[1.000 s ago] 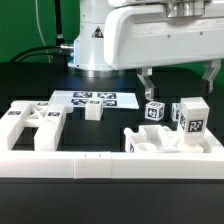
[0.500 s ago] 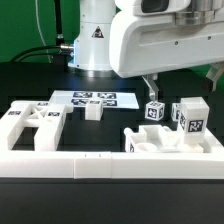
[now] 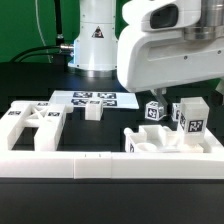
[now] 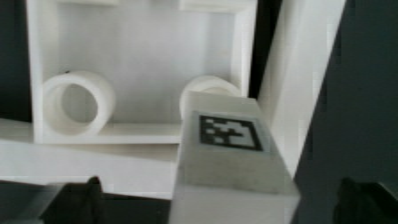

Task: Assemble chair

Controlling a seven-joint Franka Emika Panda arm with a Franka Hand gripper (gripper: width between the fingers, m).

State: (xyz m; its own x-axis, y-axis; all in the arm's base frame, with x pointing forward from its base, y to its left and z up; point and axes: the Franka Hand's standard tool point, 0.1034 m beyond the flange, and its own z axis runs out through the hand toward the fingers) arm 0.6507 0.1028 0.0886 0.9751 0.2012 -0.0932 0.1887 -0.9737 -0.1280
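The arm (image 3: 165,45) filled the exterior view from twelve to three o'clock, hanging over the chair parts there. The gripper (image 4: 222,197) was released, its jaws spread wide and clamping nothing. In the wrist view a tagged block (image 4: 228,140) stood between the two dark fingertips (image 4: 75,195), apart from both, with the holed panel (image 4: 134,60) and its two oval openings behind it; which cube this block was could not be told.

In the exterior view one tagged cube (image 3: 153,111) and a second tagged cube (image 3: 190,116) stood near each other at three o'clock; the holed panel (image 3: 165,143) lay at four o'clock, just in front of them; the slotted panel (image 3: 32,125) lay at nine o'clock; a small block (image 3: 93,112) stood just nine o'clock of centre, in front of the marker board (image 3: 92,99) at eleven o'clock; the border rail (image 3: 100,165) ran along six o'clock on the dark table (image 3: 110,200).
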